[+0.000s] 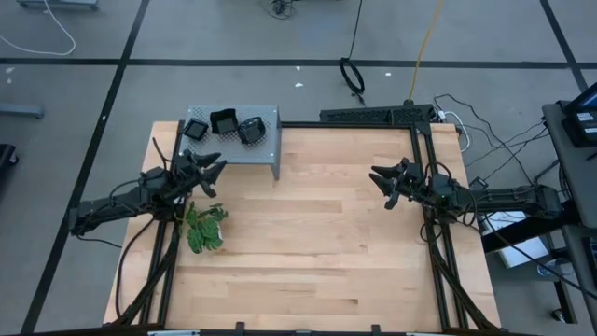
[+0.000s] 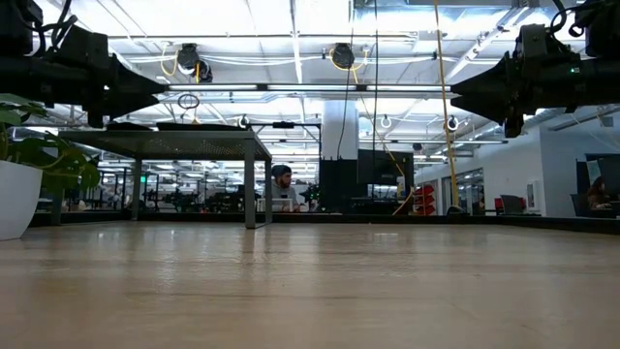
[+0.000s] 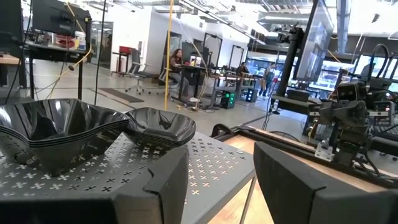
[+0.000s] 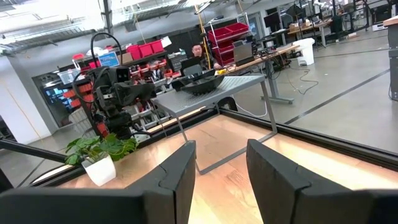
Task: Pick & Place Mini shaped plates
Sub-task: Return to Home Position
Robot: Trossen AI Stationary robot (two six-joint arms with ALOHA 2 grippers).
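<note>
My left claw (image 1: 215, 177) hangs at about 9 o'clock over the bench (image 1: 317, 252), fingers spread moderately wide and holding nothing. It sits just beside the front edge of the grey perforated shelf (image 1: 266, 149), which stands at 11 o'clock. My right claw (image 1: 381, 185) waits at 3 o'clock, also parted and empty, well apart from everything, so I see little trouble there. The mini shaped plates (image 1: 224, 121) all sit on the shelf top in three dark stacks, and I can see none left on the bench, so I judge the placing done and only the pull-back to rest remaining. The risk is on my left side. From my left wrist view the nearest stack (image 3: 56, 134) and the rounder one beside it (image 3: 158, 127) lie close ahead of my fingers. A swing toward 12 o'clock, or a dip before I clear the edge, could knock the shelf and jolt those glossy nested dishes. They look slick enough to slide or tip off a stack. The potted plant (image 1: 205, 229) stands at 8 o'clock, near my left forearm and its cables. A low sweep toward 6 o'clock could catch its leaves and topple the pot, so I would lift straight away from the shelf first.
</note>
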